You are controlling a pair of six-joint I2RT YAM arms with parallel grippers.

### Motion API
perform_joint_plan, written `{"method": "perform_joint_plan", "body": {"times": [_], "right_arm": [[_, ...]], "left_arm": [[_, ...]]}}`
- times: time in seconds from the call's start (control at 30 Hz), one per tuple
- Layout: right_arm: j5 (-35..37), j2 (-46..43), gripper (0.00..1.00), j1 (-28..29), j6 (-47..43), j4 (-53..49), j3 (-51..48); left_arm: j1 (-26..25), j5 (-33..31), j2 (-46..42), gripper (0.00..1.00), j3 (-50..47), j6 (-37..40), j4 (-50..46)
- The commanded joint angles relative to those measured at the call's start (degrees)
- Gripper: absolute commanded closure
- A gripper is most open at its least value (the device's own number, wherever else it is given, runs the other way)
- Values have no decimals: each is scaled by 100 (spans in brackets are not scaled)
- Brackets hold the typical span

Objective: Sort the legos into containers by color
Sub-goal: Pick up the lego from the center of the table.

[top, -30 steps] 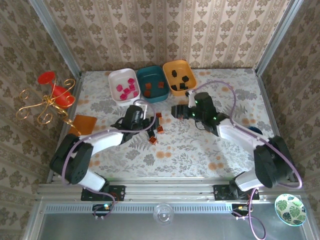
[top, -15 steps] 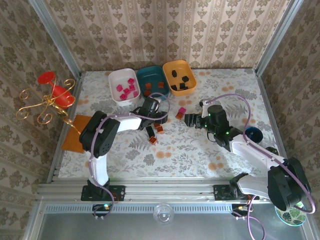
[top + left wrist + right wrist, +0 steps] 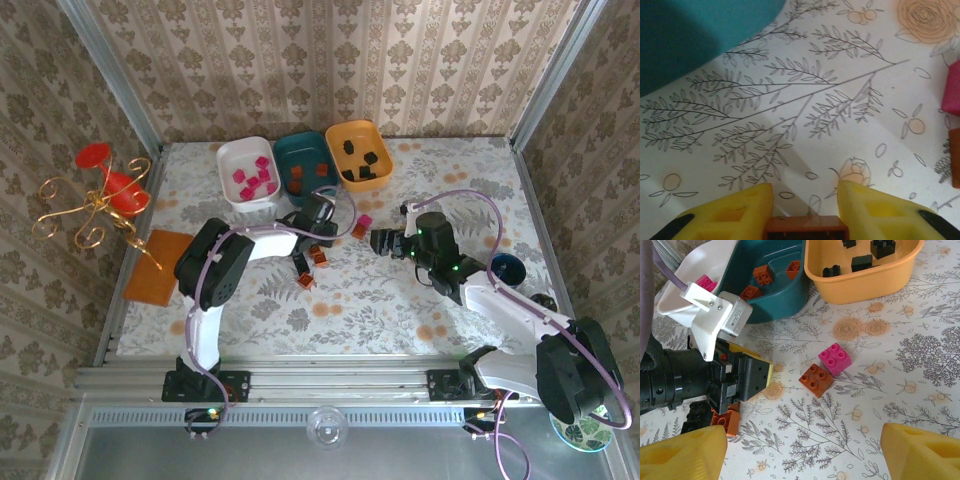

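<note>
Legos of orange-red (image 3: 762, 274) lie in the dark teal tray (image 3: 785, 302), and the left gripper (image 3: 805, 205) is pinching one more orange-red lego (image 3: 805, 227) between its yellow fingers (image 3: 730, 215). The tray's rim is close ahead, up and leftward in the left wrist view, with bare tablecloth (image 3: 840, 125) between. The right gripper (image 3: 802, 455), jaws spread wide, hangs nearest a pink lego (image 3: 835, 359) touching a loose orange-red lego (image 3: 816, 380), both near that tray.

Orange-red lego (image 3: 805, 227) clamped in left claw (image 3: 802, 200), pink lego (image 3: 835, 359) touching second orange-red lego (image 3: 816, 379) off claw's right, teal tray (image 3: 775, 305) just ahead, orange-red legos (image 3: 763, 274) inside.
</note>
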Motion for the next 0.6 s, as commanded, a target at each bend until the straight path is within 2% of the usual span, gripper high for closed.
{"method": "perform_joint_plan", "body": {"times": [0.0,0.13,0.27,0.57], "right_arm": [[200,-65,18,-20,-44,135,-32],[237,-114,18,-21,-31,199,-67],[284,-188,18,-13,-71,204,-120],[354,-190,18,23,-98,259,-156]], "left_arm": [[-64,-176,-188,65,-20,192,13],[118,-251,-556,68,97,328,34],[459,5,-729,68,345,376,111],[1061,212,-10,68,1710,398,-214]]}}
